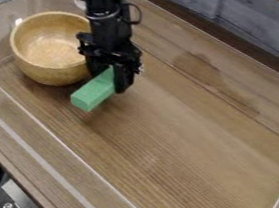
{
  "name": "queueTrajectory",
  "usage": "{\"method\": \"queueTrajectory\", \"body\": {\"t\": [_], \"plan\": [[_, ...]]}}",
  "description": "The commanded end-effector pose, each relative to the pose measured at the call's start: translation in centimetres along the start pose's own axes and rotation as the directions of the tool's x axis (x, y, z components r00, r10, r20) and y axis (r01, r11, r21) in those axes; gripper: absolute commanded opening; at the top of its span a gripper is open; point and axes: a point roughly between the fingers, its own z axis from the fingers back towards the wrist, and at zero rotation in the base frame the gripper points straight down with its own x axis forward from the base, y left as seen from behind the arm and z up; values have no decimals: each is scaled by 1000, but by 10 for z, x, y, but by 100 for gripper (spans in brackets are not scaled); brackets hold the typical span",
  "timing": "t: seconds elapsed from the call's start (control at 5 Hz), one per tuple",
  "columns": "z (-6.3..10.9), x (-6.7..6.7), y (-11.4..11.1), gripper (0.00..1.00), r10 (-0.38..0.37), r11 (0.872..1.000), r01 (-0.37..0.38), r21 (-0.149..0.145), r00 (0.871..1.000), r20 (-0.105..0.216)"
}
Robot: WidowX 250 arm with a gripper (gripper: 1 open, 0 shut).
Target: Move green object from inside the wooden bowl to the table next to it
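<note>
1. Brown wood-grain boards made up the table (194,116) we looked at, with clear acrylic walls (115,178) round its edges and a grey plank wall behind it.
2. We saw one black arm (99,3) reach down from the upper left of the view, its pincer (108,77) pointing almost straight down at the tabletop.
3. We found the pincer's jaws closed together on the upper end of the green object (93,93).
4. From that clamped end, the green object ran down and toward the camera, slightly to the left, tilted rather than flat.
5. Its lower end lay at or just above the table; we could not tell whether it touched the wood.
6. We saw the wooden bowl (22,55) standing upright just to the left of the pincer, with its near rim close beside the block.
7. The green object was outside the bowl, over the bare table right next to it, on the bowl's right side as the camera saw it.
8. The bowl's pale inside held nothing that we could make out.
9. To the right of the pincer and toward the camera, the tabletop stretched away as plain wood up to the acrylic walls.
</note>
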Motion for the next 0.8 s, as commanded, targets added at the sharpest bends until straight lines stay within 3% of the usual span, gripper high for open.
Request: {"method": "queueTrajectory", "body": {"t": [0.0,0.4,0.6], "plan": [[14,9,21,0,5,1000,-5,7,1000,27],[24,15,19,0,16,1000,-16,2,1000,22],[28,13,25,0,-49,999,49,-6,999,9]]}}
